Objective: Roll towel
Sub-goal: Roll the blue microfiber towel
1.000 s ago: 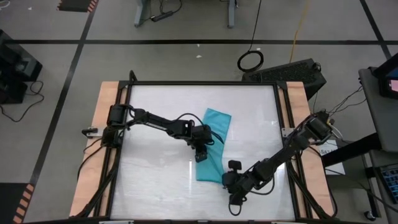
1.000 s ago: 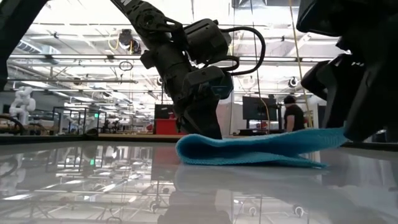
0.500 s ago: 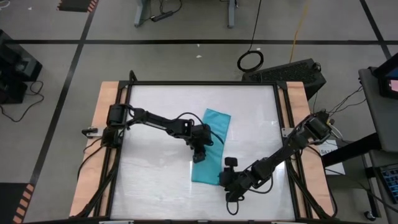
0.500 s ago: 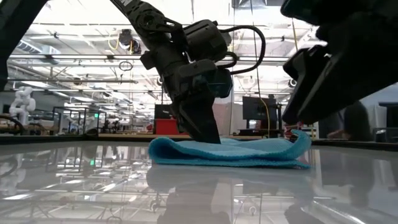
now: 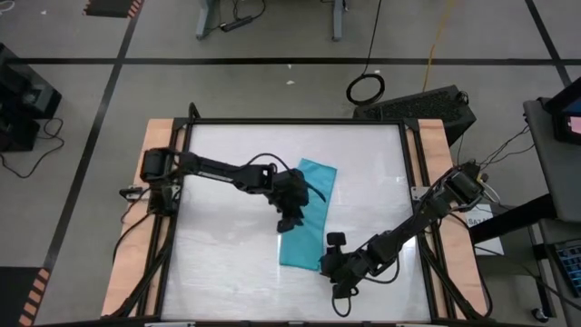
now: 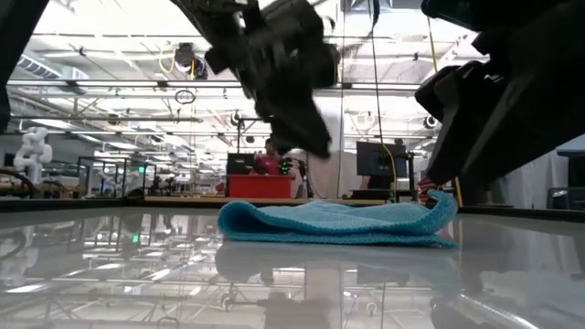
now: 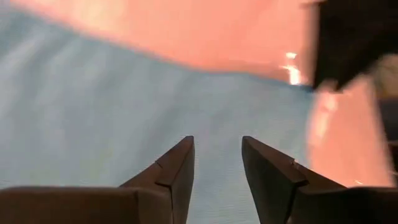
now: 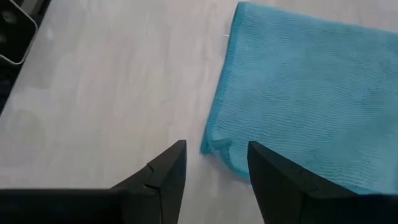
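High view: the towel [image 5: 306, 218] is seen lying near the middle of the table [image 5: 218, 263], folded flat, not yet rolled. The left gripper [image 7: 216, 163] is held above it, parted and empty. The right gripper [image 8: 216, 168] is parted, empty, at the towel's near corner.

Towel [image 8: 298, 93]: soft turquoise cloth, fine ribbed weave, matt, plain. Table top [image 5: 227, 263]: smooth white surface, glossy enough to mirror the room in the low view. Table side rails [image 5: 150, 154]: bare light wood, matt. Gripper fingers [image 8: 165, 171]: dark, smooth, matt, plastic-looking.
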Tool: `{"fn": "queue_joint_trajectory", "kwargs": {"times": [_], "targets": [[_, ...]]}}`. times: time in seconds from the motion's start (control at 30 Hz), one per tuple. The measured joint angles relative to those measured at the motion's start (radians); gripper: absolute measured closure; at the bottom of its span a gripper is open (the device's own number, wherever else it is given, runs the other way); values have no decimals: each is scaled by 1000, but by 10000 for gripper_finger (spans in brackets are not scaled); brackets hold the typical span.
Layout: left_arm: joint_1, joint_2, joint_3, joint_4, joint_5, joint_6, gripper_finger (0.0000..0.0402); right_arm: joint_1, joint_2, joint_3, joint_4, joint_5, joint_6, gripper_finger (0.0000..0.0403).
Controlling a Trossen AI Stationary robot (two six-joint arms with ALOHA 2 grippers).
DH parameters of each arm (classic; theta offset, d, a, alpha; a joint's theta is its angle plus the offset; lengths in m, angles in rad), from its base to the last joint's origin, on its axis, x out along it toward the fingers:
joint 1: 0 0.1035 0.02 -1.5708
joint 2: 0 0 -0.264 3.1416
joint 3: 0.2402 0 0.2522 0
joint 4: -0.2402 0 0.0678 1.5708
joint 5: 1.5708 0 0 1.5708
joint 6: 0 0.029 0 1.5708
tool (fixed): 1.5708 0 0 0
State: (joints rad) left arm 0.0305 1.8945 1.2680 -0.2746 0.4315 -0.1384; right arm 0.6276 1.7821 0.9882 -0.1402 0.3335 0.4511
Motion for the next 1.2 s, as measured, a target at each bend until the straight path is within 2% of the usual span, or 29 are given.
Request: {"fn": "queue_joint_trajectory", "kwargs": {"times": [0.13,0.3,0.5,0.7,0.83,1.07,1.2], "targets": [[-49,-43,2,-5,116,125,261,5,0,0,2,2,-15,241],[-144,-55,2,-50,140,290,261,3,0,0,-2,9,-71,249],[-249,-54,-21,-80,-19,447,261,-7,19,0,7,9,-131,262],[-297,-48,-43,-76,-109,520,260,-7,82,0,86,7,-131,263],[-306,-48,-66,-38,-121,523,244,-10,120,0,138,8,-138,263],[-329,-46,-124,8,-145,538,186,-11,146,3,140,14,-96,266],[-345,-24,-129,2,-144,537,180,-11,147,3,130,35,-77,281]]}}
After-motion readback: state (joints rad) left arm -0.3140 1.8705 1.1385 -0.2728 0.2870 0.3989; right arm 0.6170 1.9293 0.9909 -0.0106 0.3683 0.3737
